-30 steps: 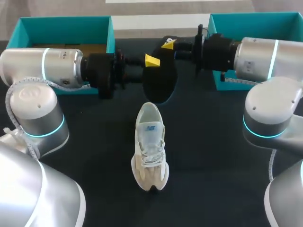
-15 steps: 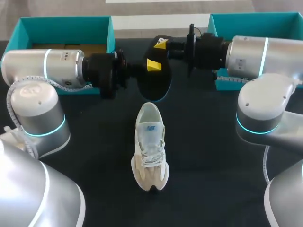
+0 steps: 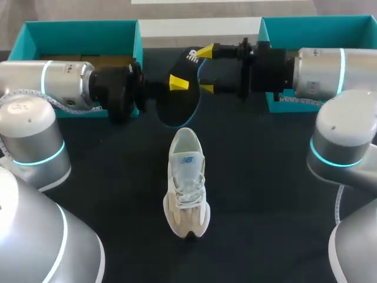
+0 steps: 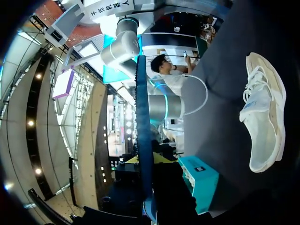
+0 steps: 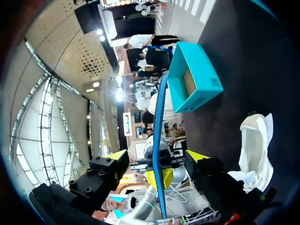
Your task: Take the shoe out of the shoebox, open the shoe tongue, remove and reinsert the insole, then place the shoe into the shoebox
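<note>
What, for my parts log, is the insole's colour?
Black, with a blue edge; the head view shows the insole best.

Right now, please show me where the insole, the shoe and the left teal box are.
insole (image 3: 177, 106), head view, on its dark lower half.
shoe (image 3: 187, 187), head view, on the laces.
left teal box (image 3: 82, 36), head view, on its far inner wall.
</note>
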{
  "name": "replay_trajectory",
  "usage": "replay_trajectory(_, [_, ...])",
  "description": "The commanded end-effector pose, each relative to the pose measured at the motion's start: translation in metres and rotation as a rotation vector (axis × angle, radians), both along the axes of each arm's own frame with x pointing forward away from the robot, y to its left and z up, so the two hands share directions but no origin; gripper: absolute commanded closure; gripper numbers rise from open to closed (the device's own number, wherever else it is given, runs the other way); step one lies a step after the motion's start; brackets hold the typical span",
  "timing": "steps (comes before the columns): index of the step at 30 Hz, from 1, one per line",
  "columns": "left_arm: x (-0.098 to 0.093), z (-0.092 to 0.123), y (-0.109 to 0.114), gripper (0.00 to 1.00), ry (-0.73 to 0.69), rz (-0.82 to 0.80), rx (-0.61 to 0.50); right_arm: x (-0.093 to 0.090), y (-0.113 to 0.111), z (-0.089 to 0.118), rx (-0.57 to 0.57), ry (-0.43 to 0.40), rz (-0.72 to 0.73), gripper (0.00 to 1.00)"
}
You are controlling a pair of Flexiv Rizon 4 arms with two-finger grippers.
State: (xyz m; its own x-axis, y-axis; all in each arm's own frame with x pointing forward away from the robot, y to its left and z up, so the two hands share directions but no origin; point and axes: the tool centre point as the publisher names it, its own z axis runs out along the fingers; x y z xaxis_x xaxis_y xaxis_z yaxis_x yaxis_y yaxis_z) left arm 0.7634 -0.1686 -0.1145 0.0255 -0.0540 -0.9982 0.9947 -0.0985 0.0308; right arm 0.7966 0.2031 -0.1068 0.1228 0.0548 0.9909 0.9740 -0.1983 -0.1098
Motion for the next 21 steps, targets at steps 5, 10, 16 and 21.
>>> replay_trajectory(5, [-0.007, 0.004, 0.009, 1.00, -0.005, 0.013, 0.001, -0.007, -0.034, 0.001, -0.005, 0.004, 0.036, 0.00])
replay_trajectory(10, [-0.013, 0.007, 0.011, 1.00, 0.008, 0.033, -0.026, -0.007, -0.034, 0.001, -0.005, 0.004, 0.036, 0.00])
replay_trajectory(16, [-0.018, 0.011, 0.022, 1.00, 0.025, 0.059, -0.041, -0.014, -0.058, -0.004, 0.103, -0.111, 0.079, 0.00])
replay_trajectory(21, [-0.020, 0.011, 0.029, 1.00, 0.029, 0.073, -0.035, -0.022, -0.081, -0.003, 0.069, -0.157, 0.145, 0.00])
